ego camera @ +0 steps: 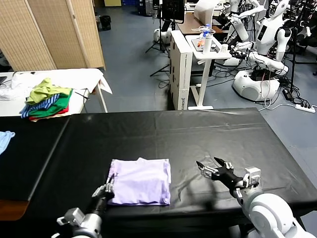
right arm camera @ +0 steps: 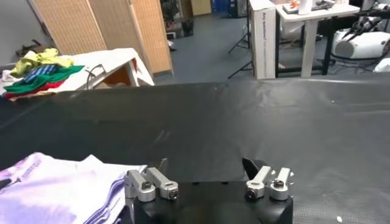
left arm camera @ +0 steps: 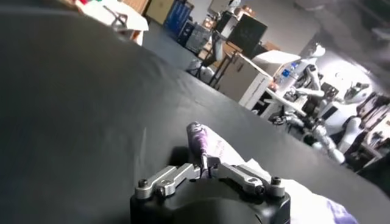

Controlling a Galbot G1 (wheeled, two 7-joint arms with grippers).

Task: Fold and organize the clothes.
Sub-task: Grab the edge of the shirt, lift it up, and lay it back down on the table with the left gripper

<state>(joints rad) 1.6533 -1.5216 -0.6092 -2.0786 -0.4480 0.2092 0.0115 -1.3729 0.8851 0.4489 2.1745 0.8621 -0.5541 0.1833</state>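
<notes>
1. Left hand [ego camera: 105, 190] sits at the middle of the left edge of the pale lavender thin-fabric T-shirt [ego camera: 140, 181], fingers pinched together on a small bunch of the shirt's edge. The left wrist view shows the fabric [left arm camera: 201, 139] pushed up into a little ridge right at the fingertips, so I'd call that a grip on the shirt.

2. Right hand [ego camera: 213, 167] is off to the right of the shirt, near it but not touching, low over the black-covered counter [ego camera: 208, 134] with its jaws spread wide and nothing in them.

3. Progress, as I read it: the shirt is already down to a compact, roughly rectangular bundle near the front edge of the counter, with layers showing along its edges in the right wrist view [right arm camera: 61, 189]. So most of the folding looks done. No sleeves are sticking out that I can see.

4. What's left is probably one last fold or tidy-up from that left edge, then moving it wherever "organized" means. That's a guess.

5. Containers: none in view, honestly. No bin, basket or tray on the counter.

6. Only other clothing spots are a light blue garment at the far left edge of the counter and the pile of green, yellow and striped garments [ego camera: 47, 99] on the white side table [ego camera: 86, 79] at the back left, well apart from the shirt.
</notes>
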